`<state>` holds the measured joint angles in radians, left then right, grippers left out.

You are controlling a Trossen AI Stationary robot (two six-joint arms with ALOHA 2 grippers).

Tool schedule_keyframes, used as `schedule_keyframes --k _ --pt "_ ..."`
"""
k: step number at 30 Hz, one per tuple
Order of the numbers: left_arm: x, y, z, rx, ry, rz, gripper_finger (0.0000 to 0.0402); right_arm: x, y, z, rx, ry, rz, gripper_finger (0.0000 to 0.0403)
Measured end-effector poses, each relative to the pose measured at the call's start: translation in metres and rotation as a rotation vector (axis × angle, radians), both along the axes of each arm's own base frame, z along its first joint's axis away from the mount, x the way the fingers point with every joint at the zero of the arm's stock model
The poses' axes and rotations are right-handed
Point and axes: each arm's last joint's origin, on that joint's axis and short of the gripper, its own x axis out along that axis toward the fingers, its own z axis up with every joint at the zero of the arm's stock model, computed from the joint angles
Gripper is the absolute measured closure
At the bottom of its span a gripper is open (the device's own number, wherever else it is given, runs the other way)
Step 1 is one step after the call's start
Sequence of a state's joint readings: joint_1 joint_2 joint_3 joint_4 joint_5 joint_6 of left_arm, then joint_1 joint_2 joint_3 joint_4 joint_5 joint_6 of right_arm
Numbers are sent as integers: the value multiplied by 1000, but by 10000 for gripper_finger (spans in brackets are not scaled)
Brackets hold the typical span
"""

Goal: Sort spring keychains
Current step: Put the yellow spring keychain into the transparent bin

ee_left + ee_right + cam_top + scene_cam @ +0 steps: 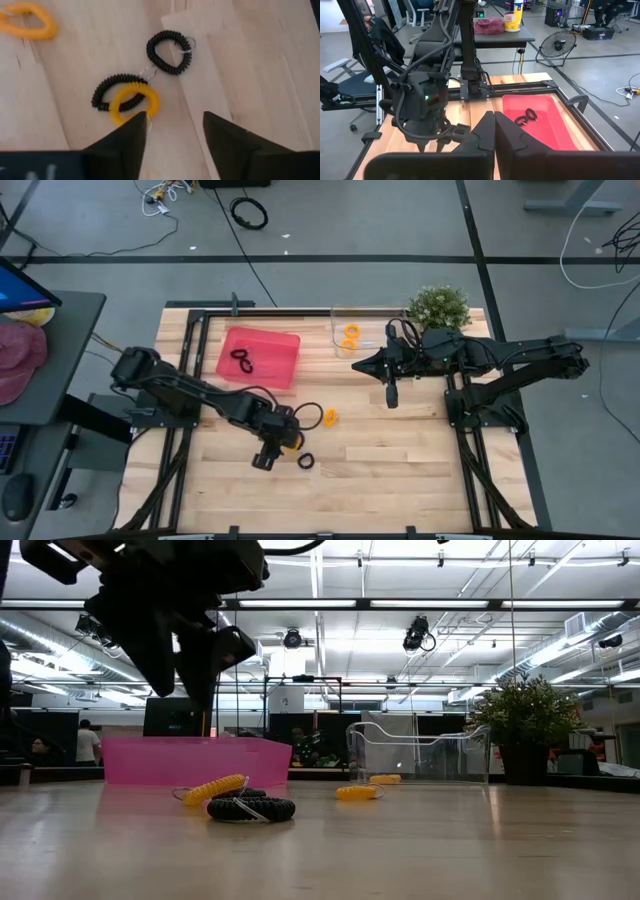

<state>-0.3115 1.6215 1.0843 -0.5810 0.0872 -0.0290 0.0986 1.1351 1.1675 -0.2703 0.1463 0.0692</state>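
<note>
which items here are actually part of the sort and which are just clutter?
Job: orange and black spring keychains on the wood, pink bin holding black ones, clear bin holding two orange ones, open left gripper.
Clutter: potted plant, floor cables.

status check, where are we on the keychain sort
left gripper open over orange keychain lying on black keychain. right gripper shut, waiting mid-table. nothing blocking.

- From above, the left pincer (268, 452) covers part of the orange keychain (291, 442) beneath it.
- In the low view, the pink bin (195, 760) wall hides its contents.
- The black keychains in the bin (243, 361) are too small to count from above.
- The left wrist view cuts off the far orange keychain (27, 21) at its edge.
</note>
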Motion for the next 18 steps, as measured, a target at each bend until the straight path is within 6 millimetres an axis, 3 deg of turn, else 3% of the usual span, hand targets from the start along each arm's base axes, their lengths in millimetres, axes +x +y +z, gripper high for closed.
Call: schedule_keyframes --k 6,18 --pt "7 -6 -11 18 -19 -65 157 0 0 0 -3 -1 1 399" --pt "21 -10 -53 39 69 -33 174 0 0 0 -7 -2 2 399"
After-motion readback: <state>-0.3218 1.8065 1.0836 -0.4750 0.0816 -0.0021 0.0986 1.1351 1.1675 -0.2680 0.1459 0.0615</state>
